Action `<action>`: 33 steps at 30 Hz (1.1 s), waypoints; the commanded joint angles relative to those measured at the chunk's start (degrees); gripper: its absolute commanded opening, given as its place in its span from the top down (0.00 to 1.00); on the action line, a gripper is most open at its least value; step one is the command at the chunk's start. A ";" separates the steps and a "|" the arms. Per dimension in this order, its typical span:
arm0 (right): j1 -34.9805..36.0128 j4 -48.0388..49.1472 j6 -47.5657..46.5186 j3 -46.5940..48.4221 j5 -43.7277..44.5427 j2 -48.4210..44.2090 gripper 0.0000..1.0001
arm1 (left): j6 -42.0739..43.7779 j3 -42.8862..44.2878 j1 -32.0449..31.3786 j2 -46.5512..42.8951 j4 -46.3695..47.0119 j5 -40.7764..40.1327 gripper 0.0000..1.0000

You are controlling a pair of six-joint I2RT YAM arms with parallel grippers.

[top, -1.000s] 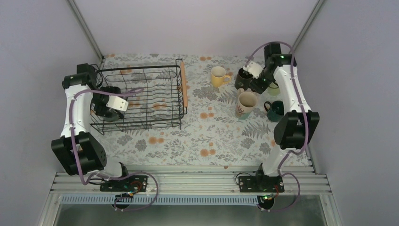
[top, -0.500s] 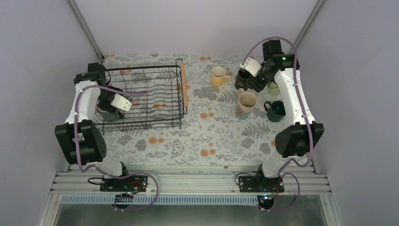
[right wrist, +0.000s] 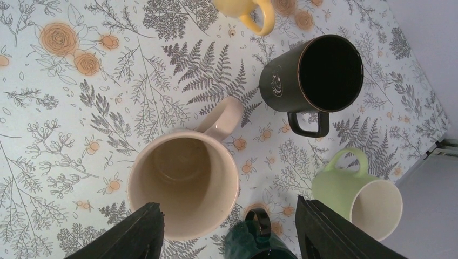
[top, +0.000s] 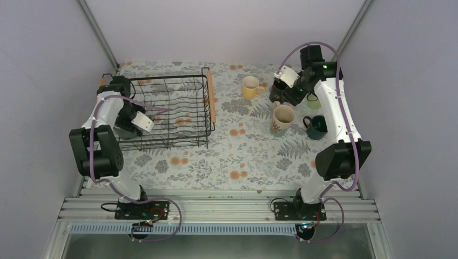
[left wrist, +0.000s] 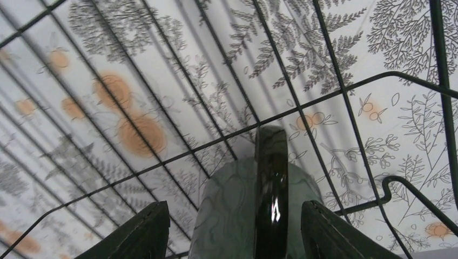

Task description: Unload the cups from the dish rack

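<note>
**1 CUP LEFT IN RACK**

The grey-green mug [left wrist: 221, 216] sits inside the dish rack [top: 162, 79], flanked by the left gripper [left wrist: 235, 205]; a clamp cannot be confirmed. The right gripper [right wrist: 228, 206] is spread, empty, over the cream mug [right wrist: 183, 183], 1 of 5 unloaded. A clamp and lift clear of the wires [left wrist: 302, 110] are judged necessary. A floral cloth [top: 216, 162] and pale walls [top: 216, 27] are noted.

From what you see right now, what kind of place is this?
Probably a robot test cell, not a kitchen: plain walls enclose the table, and two arms are bolted to a metal rail.
</note>
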 commanded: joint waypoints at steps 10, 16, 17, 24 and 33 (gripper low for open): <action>2.04 -0.35 3.38 2.90 -1.44 0.59 0.34 | 3.96 -5.38 -2.67 4.03 3.79 -5.96 0.58; 3.02 -0.36 4.19 3.20 -1.13 0.51 0.34 | 0.34 -4.94 -3.92 6.98 2.34 -9.91 0.83; 3.20 -0.25 4.28 3.21 -1.07 0.45 0.34 | -0.40 -4.75 -4.13 7.53 2.12 -10.72 0.87; 3.75 2.99 6.11 3.21 -3.44 -0.66 0.32 | -3.89 -1.00 -6.66 8.38 -0.93 -6.50 0.98; 4.46 8.77 9.24 2.92 -23.37 -3.40 0.17 | -11.20 16.21 -12.18 6.40 -6.27 10.48 0.98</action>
